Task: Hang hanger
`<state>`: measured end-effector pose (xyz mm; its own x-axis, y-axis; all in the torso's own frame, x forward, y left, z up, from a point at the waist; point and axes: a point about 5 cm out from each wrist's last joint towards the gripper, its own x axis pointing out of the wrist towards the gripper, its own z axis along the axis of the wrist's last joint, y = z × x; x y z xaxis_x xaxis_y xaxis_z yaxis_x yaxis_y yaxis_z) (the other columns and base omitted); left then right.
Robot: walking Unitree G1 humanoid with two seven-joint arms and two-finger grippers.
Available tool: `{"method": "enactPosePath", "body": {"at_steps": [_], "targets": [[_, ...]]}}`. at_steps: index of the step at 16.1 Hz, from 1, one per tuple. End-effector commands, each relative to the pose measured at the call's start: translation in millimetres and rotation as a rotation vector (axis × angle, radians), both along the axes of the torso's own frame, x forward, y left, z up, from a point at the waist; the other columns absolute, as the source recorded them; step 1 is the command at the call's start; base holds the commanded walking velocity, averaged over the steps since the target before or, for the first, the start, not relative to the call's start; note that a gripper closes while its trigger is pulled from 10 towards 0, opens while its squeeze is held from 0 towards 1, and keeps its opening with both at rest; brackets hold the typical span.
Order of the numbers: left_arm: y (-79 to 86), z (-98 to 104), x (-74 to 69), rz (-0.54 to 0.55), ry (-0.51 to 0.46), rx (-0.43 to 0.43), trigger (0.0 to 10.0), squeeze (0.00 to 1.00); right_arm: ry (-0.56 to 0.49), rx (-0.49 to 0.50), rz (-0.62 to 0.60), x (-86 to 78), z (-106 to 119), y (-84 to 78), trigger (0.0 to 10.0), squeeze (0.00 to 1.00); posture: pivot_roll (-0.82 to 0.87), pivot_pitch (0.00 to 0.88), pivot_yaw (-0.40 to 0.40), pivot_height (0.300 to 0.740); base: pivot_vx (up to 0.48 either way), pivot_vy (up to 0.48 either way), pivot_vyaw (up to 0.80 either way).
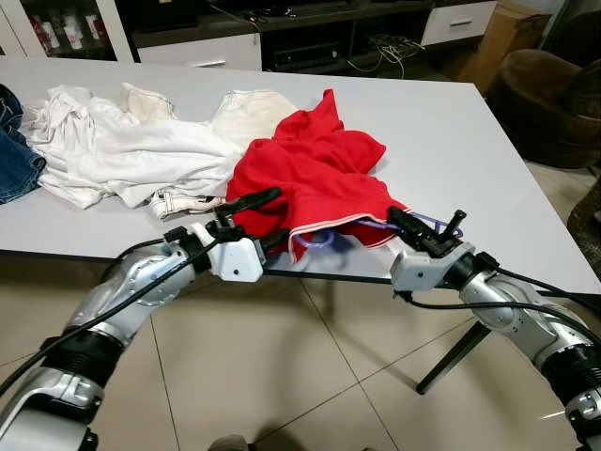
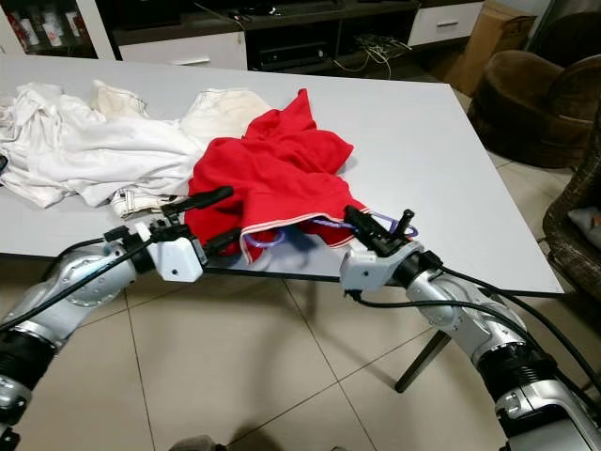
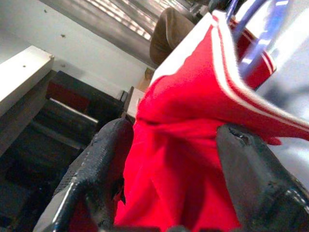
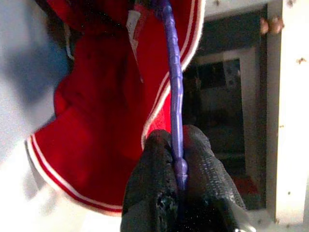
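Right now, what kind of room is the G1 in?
Probably a home living room: a grey table piled with laundry, including a red shirt and white clothes, a brown armchair on the tiled floor, and a low media cabinet behind.

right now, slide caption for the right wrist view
Right gripper pinches the purple hanger threaded into the red shirt.

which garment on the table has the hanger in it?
The red garment with white trim at the table's near edge; the purple plastic hanger pokes from its hem. The white clothes and blue jeans lie further left, untouched.
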<state>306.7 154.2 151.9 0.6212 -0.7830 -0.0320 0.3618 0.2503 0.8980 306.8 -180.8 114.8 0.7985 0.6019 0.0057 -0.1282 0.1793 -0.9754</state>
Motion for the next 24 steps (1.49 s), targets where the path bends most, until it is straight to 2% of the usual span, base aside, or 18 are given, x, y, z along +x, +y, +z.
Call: {"method": "enactPosePath", "body": {"at_steps": [1, 3, 5, 8, 12, 17, 22, 23, 24], "targets": [[4.6, 0.5, 0.4, 0.020, -0.006, 0.003, 10.0, 0.00, -0.044, 0.031, 0.038, -0.2, 10.8, 5.5, 10.0, 0.00, 0.13, 0.000, -0.015, 0.740, 0.000, 0.000, 0.00], [5.3, -1.2, -0.4, 0.021, 0.000, 0.014, 10.0, 0.00, -0.082, 0.074, 0.057, -0.3, 20.1, 9.2, 10.0, 0.00, 0.13, 0.000, -0.015, 0.740, 0.000, 0.000, 0.00], [6.1, -3.1, -1.0, 0.021, 0.007, 0.021, 10.0, 0.00, -0.113, 0.071, 0.070, -1.4, 24.4, 9.1, 10.0, 0.00, 0.13, 0.000, -0.014, 0.740, 0.000, 0.000, 0.00], [7.0, -4.6, -1.3, 0.015, 0.019, 0.042, 10.0, 0.00, -0.157, 0.030, 0.116, -7.1, 29.3, 6.8, 10.0, 0.00, 0.13, 0.000, -0.012, 0.740, 0.000, 0.000, 0.00], [6.6, -5.1, -1.7, 0.007, 0.021, 0.051, 10.0, 0.00, -0.178, -0.038, 0.215, -19.3, 27.0, 13.3, 10.0, 0.00, 0.13, 0.000, -0.007, 0.740, 0.000, 0.000, 0.00], [1.2, -5.1, -2.2, -0.012, 0.012, 0.054, 10.0, 0.00, -0.199, 0.023, 0.278, -22.5, 35.1, 32.8, 10.0, 0.00, 0.13, 0.000, -0.006, 0.740, 0.000, 0.000, 0.00], [-1.5, -6.6, -3.7, -0.022, 0.009, 0.056, 10.0, 0.00, -0.213, 0.064, 0.266, -20.1, 43.2, 32.6, 10.0, 0.00, 0.13, 0.000, -0.011, 0.740, 0.000, 0.000, 0.00], [-1.0, -7.1, -3.7, -0.019, 0.011, 0.059, 8.0, 0.00, -0.213, 0.070, 0.264, -20.2, 44.0, 31.9, 10.0, 0.00, 0.13, 0.000, -0.011, 0.740, 0.000, 0.000, 0.00], [-0.4, -8.0, -3.6, -0.016, 0.016, 0.061, 2.5, 0.00, -0.212, 0.072, 0.261, -20.4, 44.4, 31.0, 10.0, 0.00, 0.13, 0.000, -0.011, 0.740, 0.000, 0.000, 0.00]]}}
